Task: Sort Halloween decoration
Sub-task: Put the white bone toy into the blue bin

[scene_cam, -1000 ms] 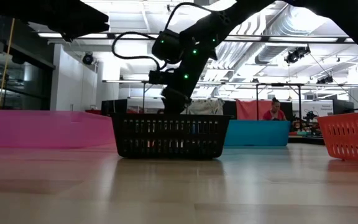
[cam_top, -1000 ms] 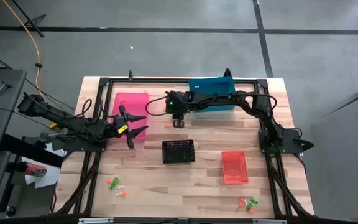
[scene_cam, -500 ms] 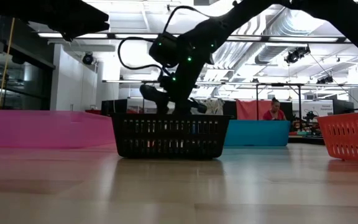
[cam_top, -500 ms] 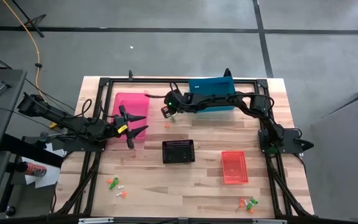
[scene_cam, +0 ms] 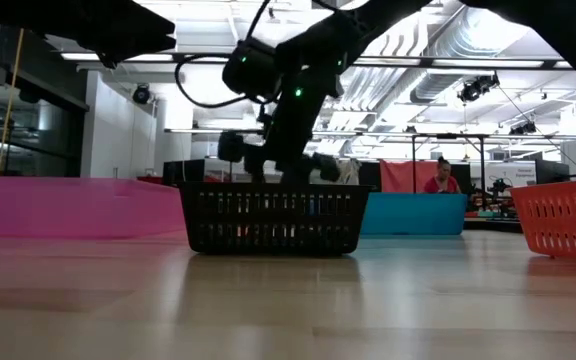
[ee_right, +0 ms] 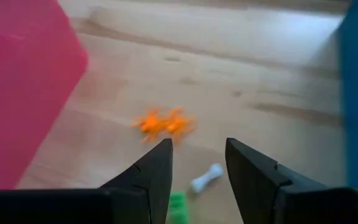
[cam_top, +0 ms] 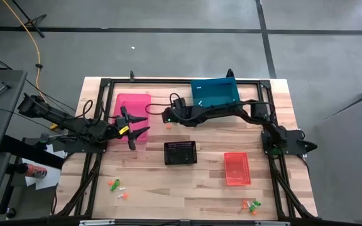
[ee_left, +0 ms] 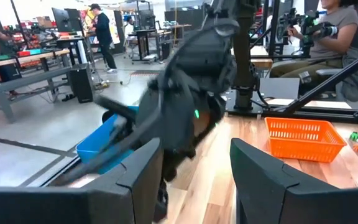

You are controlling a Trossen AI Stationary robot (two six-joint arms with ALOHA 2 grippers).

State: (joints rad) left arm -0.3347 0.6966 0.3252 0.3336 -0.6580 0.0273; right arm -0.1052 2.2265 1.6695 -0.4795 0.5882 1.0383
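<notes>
Orange trinket (ee_right: 163, 123) on the table — just beyond the empty, parted right claw (ee_right: 197, 163).

The wooden table (cam_top: 149, 182) carries pink (cam_top: 131, 103), blue (cam_top: 213, 93), black (cam_top: 180, 152) and red bins (cam_top: 236, 168), plus scattered tiny trinkets (cam_top: 118, 187)

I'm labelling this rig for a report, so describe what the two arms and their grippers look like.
Both arms are dark, jointed and slim, with black cables looped along them. The left gripper has two pointed black fingers and a yellow tag behind them. The right gripper sits on a bulkier wrist showing small green lights.
</notes>
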